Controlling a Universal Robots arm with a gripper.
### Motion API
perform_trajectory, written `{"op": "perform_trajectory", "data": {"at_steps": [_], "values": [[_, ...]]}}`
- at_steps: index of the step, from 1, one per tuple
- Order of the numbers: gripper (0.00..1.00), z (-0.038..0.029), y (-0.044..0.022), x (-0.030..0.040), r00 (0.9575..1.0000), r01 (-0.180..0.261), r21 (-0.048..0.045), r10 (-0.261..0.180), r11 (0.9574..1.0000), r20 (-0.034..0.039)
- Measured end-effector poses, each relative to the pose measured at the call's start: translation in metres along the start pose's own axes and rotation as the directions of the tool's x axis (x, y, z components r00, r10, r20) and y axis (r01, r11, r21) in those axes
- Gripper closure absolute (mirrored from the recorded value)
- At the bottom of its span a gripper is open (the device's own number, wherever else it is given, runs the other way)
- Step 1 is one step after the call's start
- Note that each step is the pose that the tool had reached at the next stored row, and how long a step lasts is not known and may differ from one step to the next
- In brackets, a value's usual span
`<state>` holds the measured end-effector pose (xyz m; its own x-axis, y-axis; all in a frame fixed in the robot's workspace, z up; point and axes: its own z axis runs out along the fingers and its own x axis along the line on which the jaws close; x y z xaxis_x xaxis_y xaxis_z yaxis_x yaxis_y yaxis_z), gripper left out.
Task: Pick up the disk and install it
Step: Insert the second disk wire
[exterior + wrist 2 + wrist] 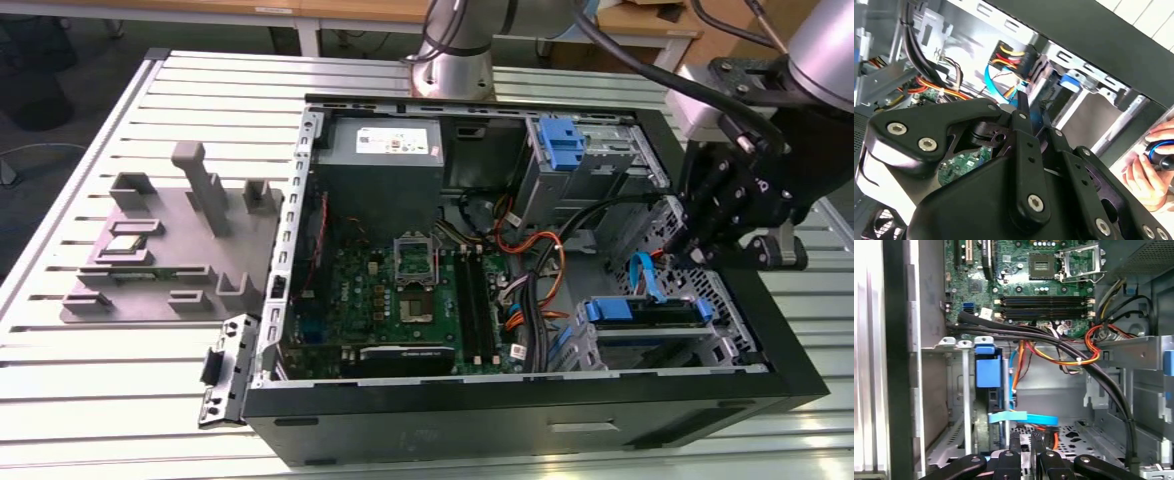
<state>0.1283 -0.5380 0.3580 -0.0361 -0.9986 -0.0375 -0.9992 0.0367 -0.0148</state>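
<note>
Gripper (1025,445), black, two-fingered: tips close together and pointing into the drive end of the case. Whether they are clenched or released cannot be told, and nothing is seen between them. In the exterior view the gripper (721,235) hangs over the case's edge on the exterior view's right, just above the lower drive cage (731,322).

Disk (647,312): standing on edge in that cage with its blue rails uppermost, apart from the gripper. By judgement it is already seated in its slot, since the cage walls hold it upright. In the first wrist view its blue rail tab (988,367) shows beyond the tips.

SATA cable (1021,417), flat and blue: it crosses between the tips and the disk. It probably has to stay clear of the slot.

Bundled power leads (1069,352), black, red and yellow: draped over the cage's rim.

Motherboard (400,290): flat on the case floor, with an empty processor socket.

Blue bracket (561,145): upright in the upper bay, with no label.

Power supply (380,150), grey box: far corner of the case.

Computer case (534,425): laid on its side, panel off, so the bays open upward.

Slatted table (107,400): carries the case and a grey parts fixture (160,250).

Person's hand (1146,175): outside the case wall, gripping a small blue-and-black object.
</note>
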Motion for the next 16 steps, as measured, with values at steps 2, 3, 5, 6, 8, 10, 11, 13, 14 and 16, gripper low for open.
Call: {"op": "perform_trajectory", "data": {"at_steps": [2, 3, 5, 6, 8, 10, 11, 13, 14, 16], "values": [[0.77, 0.0001, 0.0001, -0.0044, 1.0000, 0.000, 0.0000, 0.000, 1.0000, -0.0001], [0.77, 0.0002, 0.0000, -0.0063, 1.0000, 0.000, 0.0000, 0.000, 1.0000, 0.0000], [0.77, 0.0004, -0.0009, -0.0087, 1.0000, 0.000, 0.0000, 0.000, 1.0000, 0.0000], [0.77, 0.0004, -0.0017, -0.0095, 1.0000, 0.000, 0.0000, 0.000, 1.0000, 0.0000], [0.77, 0.0005, -0.0046, -0.0104, 1.0000, 0.000, 0.0000, 0.000, 1.0000, 0.0000], [0.77, 0.0006, -0.0084, -0.0110, 1.0000, 0.000, 0.0000, 0.000, 1.0000, 0.0000], [0.77, 0.0007, -0.0103, -0.0112, 1.0000, 0.000, 0.0000, 0.000, 1.0000, 0.0000], [0.77, 0.0008, -0.0136, -0.0116, 1.0000, 0.000, 0.0000, 0.000, 1.0000, 0.0000], [0.77, 0.0009, -0.0150, -0.0118, 1.0000, 0.000, 0.0000, 0.000, 1.0000, 0.0000], [0.77, 0.0011, -0.0171, -0.0121, 1.0000, 0.000, 0.0000, 0.000, 1.0000, 0.0000]]}}
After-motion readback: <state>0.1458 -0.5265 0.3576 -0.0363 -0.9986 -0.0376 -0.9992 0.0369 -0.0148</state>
